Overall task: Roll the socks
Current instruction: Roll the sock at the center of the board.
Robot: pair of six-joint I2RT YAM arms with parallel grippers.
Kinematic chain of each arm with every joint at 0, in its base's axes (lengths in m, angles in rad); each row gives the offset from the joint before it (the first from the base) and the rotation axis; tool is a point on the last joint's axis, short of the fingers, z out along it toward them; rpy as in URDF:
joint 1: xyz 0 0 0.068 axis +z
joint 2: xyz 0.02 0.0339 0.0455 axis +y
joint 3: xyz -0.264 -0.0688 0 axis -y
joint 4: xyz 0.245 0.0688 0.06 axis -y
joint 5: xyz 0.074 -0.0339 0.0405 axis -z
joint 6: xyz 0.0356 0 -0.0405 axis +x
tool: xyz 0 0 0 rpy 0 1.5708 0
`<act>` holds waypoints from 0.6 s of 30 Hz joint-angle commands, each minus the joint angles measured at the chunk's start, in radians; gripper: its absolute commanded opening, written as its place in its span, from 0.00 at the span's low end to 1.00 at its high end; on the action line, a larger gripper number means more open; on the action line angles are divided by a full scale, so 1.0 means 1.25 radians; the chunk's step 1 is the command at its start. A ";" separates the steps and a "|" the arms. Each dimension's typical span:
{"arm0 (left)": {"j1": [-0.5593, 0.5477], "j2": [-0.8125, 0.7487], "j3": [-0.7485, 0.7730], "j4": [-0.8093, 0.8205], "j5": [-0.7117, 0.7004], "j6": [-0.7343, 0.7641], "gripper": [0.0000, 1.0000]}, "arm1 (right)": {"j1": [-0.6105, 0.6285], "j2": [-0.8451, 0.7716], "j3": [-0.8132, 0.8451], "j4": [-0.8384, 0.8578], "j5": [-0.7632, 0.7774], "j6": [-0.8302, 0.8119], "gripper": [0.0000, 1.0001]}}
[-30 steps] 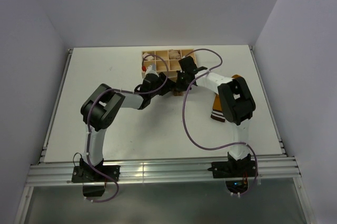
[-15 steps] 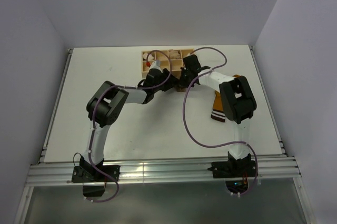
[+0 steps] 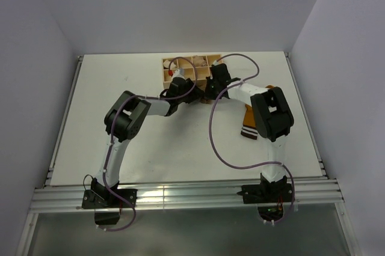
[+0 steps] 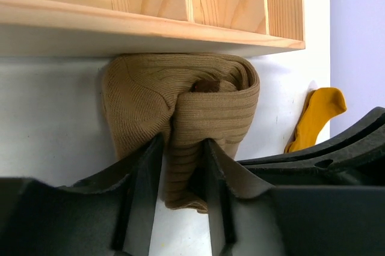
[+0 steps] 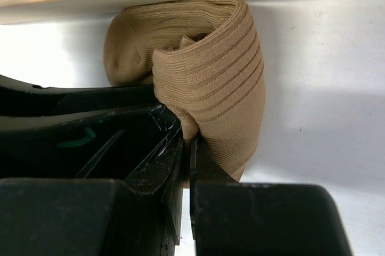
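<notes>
Tucking tan sock [image 4: 210, 112], 12 o'clock on table [image 3: 120, 88]: left claw [image 4: 182, 143] half-open, pinching cuff; right claw [image 5: 186, 139] near-shut on cuff edge. Next, I'd say: pull cuff over roll.

The left arm [image 3: 108, 160] and the right arm [image 3: 274, 163] are alike: smooth white tubular links alternate with bulky, rounded matt black joint housings. Thin purplish-grey cables [image 3: 210, 130] run along each arm and loop free of it. Each arm rises from a flat black base bracket [image 3: 108, 199]. The left gripper [image 4: 180, 142] has two broad black plastic fingers [image 4: 141, 196] tapering to blunt tips. The black fingers [image 5: 162, 166] of the right gripper [image 5: 186, 139] carry fine pale scratches.
</notes>
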 commanded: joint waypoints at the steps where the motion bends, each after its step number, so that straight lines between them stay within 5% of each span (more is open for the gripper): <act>1: -0.014 0.046 0.021 -0.015 -0.005 0.008 0.39 | 0.059 0.024 -0.045 -0.070 -0.169 0.008 0.07; 7: -0.013 0.035 -0.017 0.023 0.010 0.003 0.00 | 0.057 -0.008 -0.081 -0.049 -0.165 0.008 0.17; 18: -0.001 0.046 -0.014 0.008 0.040 -0.011 0.00 | 0.019 -0.176 -0.210 0.062 -0.191 0.009 0.42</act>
